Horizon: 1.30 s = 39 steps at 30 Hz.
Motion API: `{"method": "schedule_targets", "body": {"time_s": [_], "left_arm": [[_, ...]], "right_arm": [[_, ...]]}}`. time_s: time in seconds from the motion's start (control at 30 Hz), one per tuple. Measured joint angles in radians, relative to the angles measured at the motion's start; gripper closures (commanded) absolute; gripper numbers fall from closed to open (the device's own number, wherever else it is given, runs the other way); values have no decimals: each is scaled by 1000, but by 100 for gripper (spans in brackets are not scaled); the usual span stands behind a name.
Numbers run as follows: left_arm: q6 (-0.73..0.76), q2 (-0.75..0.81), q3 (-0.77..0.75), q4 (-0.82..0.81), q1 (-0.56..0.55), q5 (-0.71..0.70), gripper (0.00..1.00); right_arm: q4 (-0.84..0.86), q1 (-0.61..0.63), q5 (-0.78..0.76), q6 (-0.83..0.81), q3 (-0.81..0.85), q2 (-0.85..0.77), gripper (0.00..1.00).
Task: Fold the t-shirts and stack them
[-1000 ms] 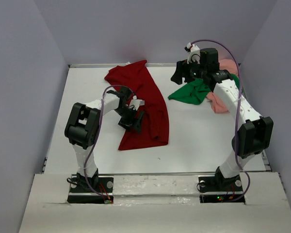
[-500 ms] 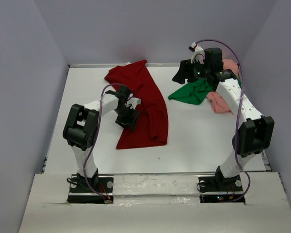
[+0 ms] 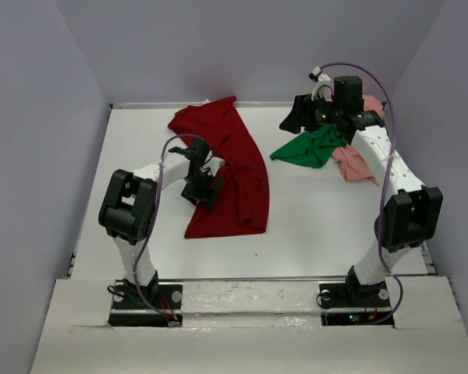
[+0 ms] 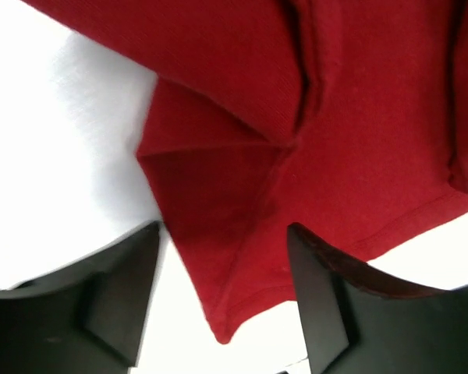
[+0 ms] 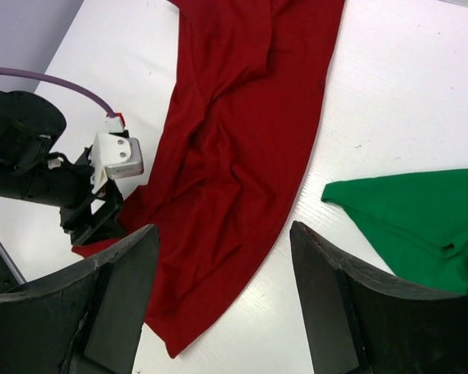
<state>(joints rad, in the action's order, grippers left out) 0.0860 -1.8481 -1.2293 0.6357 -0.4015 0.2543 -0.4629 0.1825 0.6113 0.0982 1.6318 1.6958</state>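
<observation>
Two black fingers (image 4: 117,296) of the left gripper (image 4: 222,234) are held well apart in the left wrist view, and a folded corner of the dark red t-shirt (image 4: 335,117) is seen lying flat between them; the cloth is overlapped by the finger on the right of that view, while the other finger is set just beside the cloth's edge over the white table (image 4: 54,132); the cloth is not seen to be pinched, the jaws being spread astride it; from above, this gripper is placed low at the left edge of the red shirt, near its lower end; the shirt is spread in a long curved band from the far edge of the table toward the near middle, creased along its length; the right gripper (image 5: 220,230) is likewise held wide, with nothing between its fingers, and is raised above the far right part of the table, turned toward the left so that the red shirt and the left arm (image 5: 31,156) are taken in by the right wrist view; the bright green t-shirt (image 3: 312,148) is bunched just beside and below it; the pale salmon pink t-shirt (image 3: 357,166) is crumpled against the green one on its right side, partly hidden behind the right arm (image 3: 390,179); the green and red shirts are kept apart by a strip of bare table.
</observation>
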Motion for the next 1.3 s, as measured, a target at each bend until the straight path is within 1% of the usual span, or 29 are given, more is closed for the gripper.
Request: {"method": "schedule_targets", "body": {"time_s": [0.03, 0.3, 0.6, 0.93, 1.03, 1.07, 1.1, 1.13, 1.2, 1.23, 1.3], "left_arm": [[3, 10, 7, 0, -6, -2, 18], [4, 60, 25, -3, -39, -3, 18], [3, 60, 27, -4, -42, -24, 26], [3, 27, 28, -11, -42, -70, 28], [3, 10, 26, -10, -42, -75, 33], [3, 9, 26, -10, -42, -77, 39], [3, 8, 26, -11, -42, -79, 41], [5, 8, 26, -11, -42, -80, 47], [4, 5, 25, -12, -42, -85, 55], [4, 5, 25, -13, -42, -86, 60], [2, 4, 25, -13, -43, -90, 65]], "right_arm": [[0, 0, 1, 1, 0, 0, 27], [0, -2, 18, 12, 0, 0, 27], [0, -9, 31, 15, 0, 0, 27], [1, -35, 63, 30, 0, -10, 27], [2, -39, 71, 33, 0, -16, 27], [2, -39, 74, 34, 0, -18, 27], [3, -40, 77, 34, 0, -19, 27], [3, -40, 78, 34, 0, -19, 27], [3, -42, 81, 34, 0, -20, 27], [3, -44, 82, 34, 0, -20, 27], [3, -46, 85, 37, 0, -20, 27]]}}
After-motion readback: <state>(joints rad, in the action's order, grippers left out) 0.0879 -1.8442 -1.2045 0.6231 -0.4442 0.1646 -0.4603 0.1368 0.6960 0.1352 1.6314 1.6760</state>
